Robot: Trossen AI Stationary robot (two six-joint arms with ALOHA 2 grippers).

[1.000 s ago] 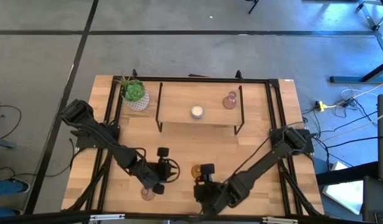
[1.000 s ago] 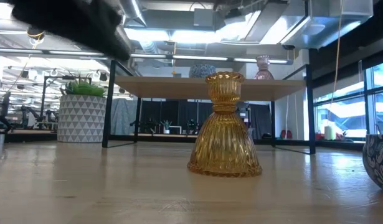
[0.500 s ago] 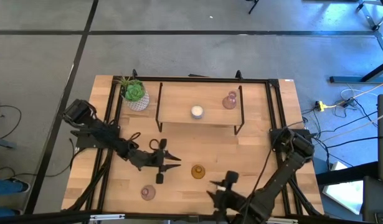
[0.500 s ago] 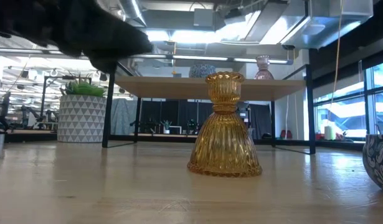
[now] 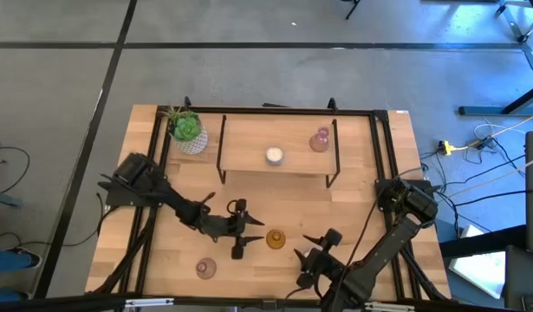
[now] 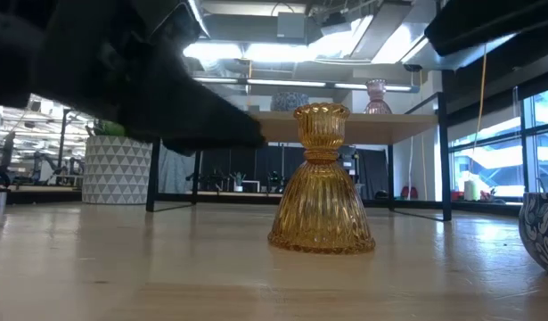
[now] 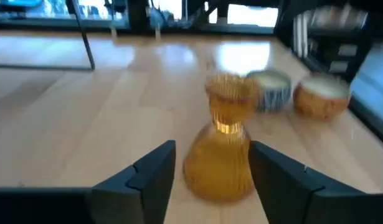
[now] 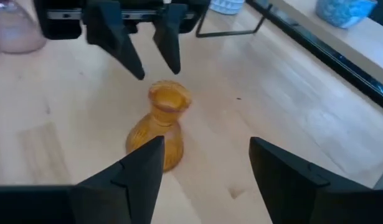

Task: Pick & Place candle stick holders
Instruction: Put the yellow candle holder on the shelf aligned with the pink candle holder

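Beside amber holder (image 5: 276, 239): left gripper (image 5: 249, 240) fingers apart; right gripper (image 5: 308, 251) apart, empty.

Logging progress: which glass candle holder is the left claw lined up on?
The amber ribbed glass candle holder, between both open claws; the pink ones sit elsewhere.

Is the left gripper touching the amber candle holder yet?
Apart. The right wrist view shows the left gripper open, its fingers short of the amber candle holder, bare table between them.
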